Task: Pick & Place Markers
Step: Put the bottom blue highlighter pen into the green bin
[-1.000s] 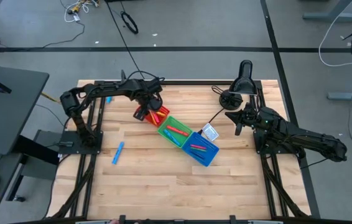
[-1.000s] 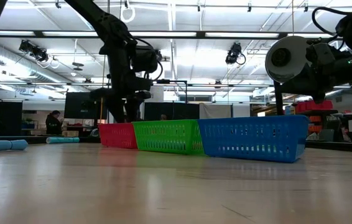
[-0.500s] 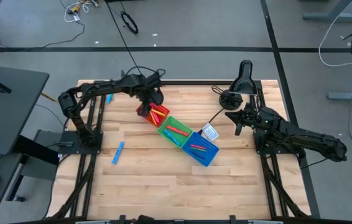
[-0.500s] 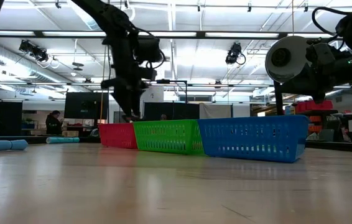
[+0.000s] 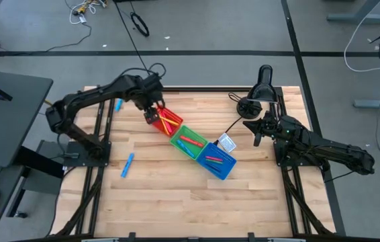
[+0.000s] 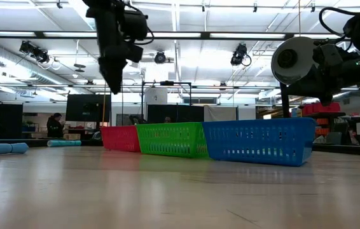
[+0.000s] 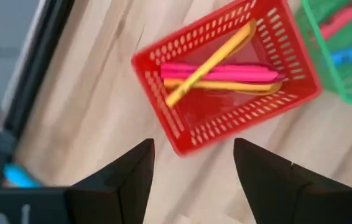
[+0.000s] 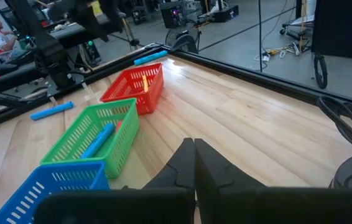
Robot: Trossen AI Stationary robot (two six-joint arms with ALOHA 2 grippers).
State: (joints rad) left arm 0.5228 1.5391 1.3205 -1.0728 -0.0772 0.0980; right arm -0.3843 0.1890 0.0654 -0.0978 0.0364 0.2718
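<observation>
Above the red bin (image 5: 164, 121), your left gripper (image 5: 151, 111) hangs in the air with its fingers (image 7: 129, 177) spread and nothing between them. From the left wrist view you look straight down into that bin: a pink marker (image 7: 219, 72) lies flat across it, a yellow marker (image 7: 212, 62) crosses over it at a slant, and an orange marker (image 7: 226, 85) lies just under the pink one.

Next along the diagonal row you have the green bin (image 5: 188, 142), touching the red one, with red and blue markers inside, and then the blue bin (image 5: 217, 160), which holds several more coloured markers. A small white card (image 5: 226, 142) sits just beside the blue bin's far edge.

Two blue markers are still out on the table (image 5: 176, 195): one (image 5: 127, 165) lies on the wood near your left arm's base, well apart from the bins, and another (image 5: 117, 106) rests at the far left edge by the frame.

Your right gripper (image 5: 258, 132) waits at the right side of the table, away from the bins, with its fingers (image 8: 185, 165) pressed together and empty. Across the room in the low view, a person (image 6: 55, 125) sits at a desk.
</observation>
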